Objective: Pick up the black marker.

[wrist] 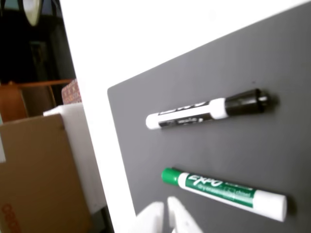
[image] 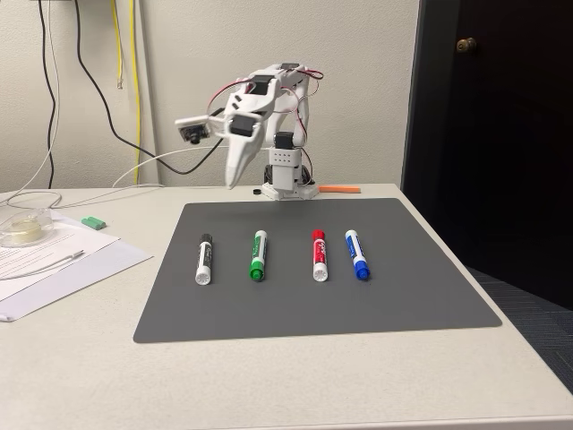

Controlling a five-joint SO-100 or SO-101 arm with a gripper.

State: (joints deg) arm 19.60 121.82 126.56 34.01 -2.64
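The black marker [image: 205,258] is a white barrel with a black cap. It lies leftmost in a row on the grey mat [image: 403,287], cap toward the arm. In the wrist view the black marker [wrist: 209,112] lies above the green-capped marker [wrist: 223,188]. My gripper [image: 231,182] hangs in the air over the mat's back left edge, tips pointing down, well behind the row and touching nothing. Its white fingertips [wrist: 182,219] enter the wrist view at the bottom, close together and holding nothing.
The green marker [image: 258,254], a red marker [image: 319,255] and a blue marker [image: 357,254] lie to the right of the black one. Papers [image: 54,260], a tape roll [image: 22,228] and a small green block [image: 94,221] sit left of the mat. The table edge drops off on the right.
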